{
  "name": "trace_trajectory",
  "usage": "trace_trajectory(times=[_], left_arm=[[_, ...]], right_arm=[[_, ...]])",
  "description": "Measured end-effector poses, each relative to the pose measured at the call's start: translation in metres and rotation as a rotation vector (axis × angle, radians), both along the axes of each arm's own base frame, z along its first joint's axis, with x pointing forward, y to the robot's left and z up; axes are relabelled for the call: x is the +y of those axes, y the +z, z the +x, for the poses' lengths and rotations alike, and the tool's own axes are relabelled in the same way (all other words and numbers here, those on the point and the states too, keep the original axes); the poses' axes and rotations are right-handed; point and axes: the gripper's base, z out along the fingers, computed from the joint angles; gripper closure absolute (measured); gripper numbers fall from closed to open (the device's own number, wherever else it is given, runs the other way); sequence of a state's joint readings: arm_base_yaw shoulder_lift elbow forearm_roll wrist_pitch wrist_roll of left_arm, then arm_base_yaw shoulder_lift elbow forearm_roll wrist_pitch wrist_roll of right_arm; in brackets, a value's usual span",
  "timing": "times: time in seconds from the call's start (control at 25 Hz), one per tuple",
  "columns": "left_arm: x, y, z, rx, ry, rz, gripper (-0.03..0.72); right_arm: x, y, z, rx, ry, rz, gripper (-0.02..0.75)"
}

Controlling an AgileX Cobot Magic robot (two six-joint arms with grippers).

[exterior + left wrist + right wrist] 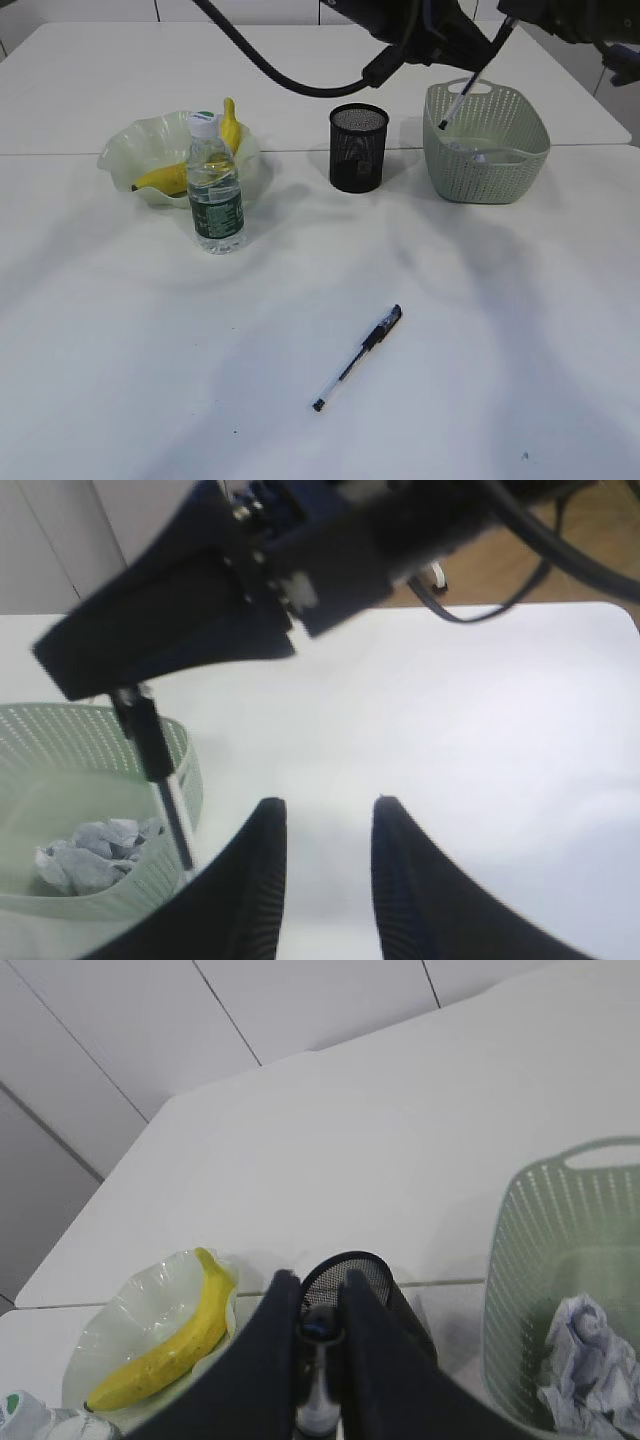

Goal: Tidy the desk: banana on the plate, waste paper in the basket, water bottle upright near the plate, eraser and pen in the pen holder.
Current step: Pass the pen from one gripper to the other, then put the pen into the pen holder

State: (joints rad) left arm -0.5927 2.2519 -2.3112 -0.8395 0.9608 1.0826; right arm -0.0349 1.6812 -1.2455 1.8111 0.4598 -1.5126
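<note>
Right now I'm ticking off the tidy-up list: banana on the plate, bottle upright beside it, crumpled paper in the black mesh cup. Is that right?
Not quite. The crumpled paper lies in the green basket, as the right wrist view shows. The banana on the plate and the upright bottle are correct.

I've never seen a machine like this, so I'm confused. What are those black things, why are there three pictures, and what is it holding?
It is a robot with two arms. One picture looks at the desk from the front; the other two come from cameras on each wrist. On the desk: a banana on a green plate, a water bottle standing upright, a black mesh pen holder, a basket with crumpled paper, and a pen. The right end effector pinches another pen. The left end effector is open, holding nothing.
</note>
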Motion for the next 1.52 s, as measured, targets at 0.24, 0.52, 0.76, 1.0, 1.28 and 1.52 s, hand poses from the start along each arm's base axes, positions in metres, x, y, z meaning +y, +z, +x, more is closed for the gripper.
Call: trace_trajectory(times=[0.24,0.52,0.76,1.0,1.28,1.52], left_arm=[[0.008,0.001,-0.008,-0.02,-0.059,0.127,0.486],[0.022,0.013,-0.01,-0.084,-0.046,0.2,0.486],[0.051,0.033,-0.008,-0.107,-0.02,0.238,0.486],[0.094,0.047,0.003,-0.087,0.032,0.272,0.486],[0.127,0.051,0.018,-0.082,0.111,0.28,0.486],[0.135,0.051,0.021,-0.077,0.13,0.281,0.486]], right_arm=[[0.005,0.008,0.021,-0.078,0.081,-0.03,0.681],[0.007,-0.002,0.056,-0.119,0.126,-0.059,0.681],[0.019,-0.012,0.081,-0.167,0.203,-0.074,0.681],[0.046,-0.016,0.1,-0.256,0.276,-0.165,0.681],[0.056,-0.028,0.121,-0.303,0.278,-0.234,0.681],[0.052,-0.043,0.137,-0.298,0.224,-0.304,0.681]])
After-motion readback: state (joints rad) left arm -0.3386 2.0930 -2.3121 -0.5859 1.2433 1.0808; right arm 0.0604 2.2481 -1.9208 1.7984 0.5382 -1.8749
